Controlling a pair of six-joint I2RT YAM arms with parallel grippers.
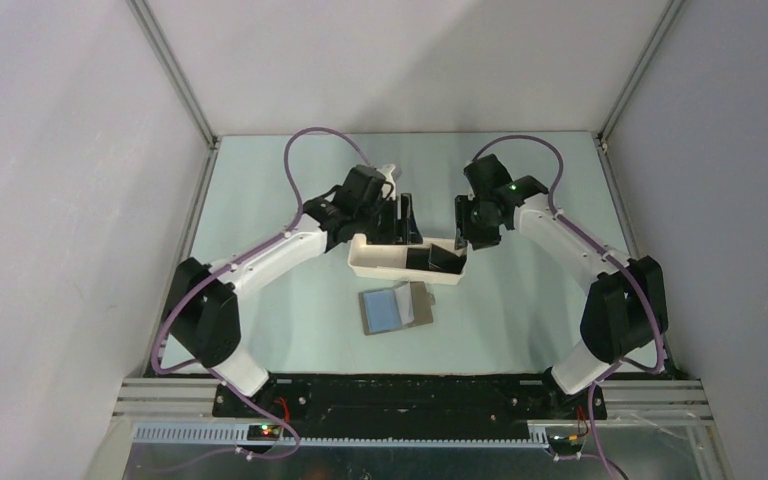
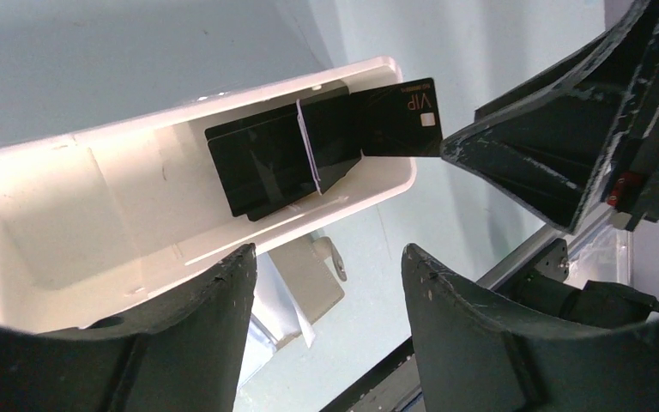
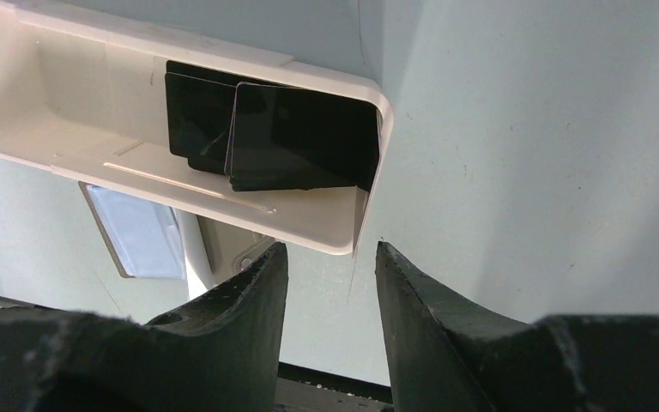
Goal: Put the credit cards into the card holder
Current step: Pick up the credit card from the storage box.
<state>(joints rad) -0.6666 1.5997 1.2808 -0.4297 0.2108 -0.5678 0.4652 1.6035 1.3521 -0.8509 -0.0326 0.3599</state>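
Several black credit cards [image 1: 440, 260] lie in the right end of a long white tray [image 1: 378, 262]. In the left wrist view they overlap, and one marked VIP [image 2: 399, 118] juts out past the tray's end wall. The card holder [image 1: 396, 308] lies open on the table in front of the tray, blue pockets up. My left gripper [image 1: 404, 222] is open and empty above the tray's back rim. My right gripper [image 1: 468, 238] is open at the tray's right end. The jutting card reaches towards its finger gap, not pinched.
The tray [image 2: 51, 223] is bare at its left end and sits between the two grippers. The card holder shows under the tray's front rim in both wrist views [image 2: 309, 279] [image 3: 142, 227]. Enclosure walls stand on the left, right and back.
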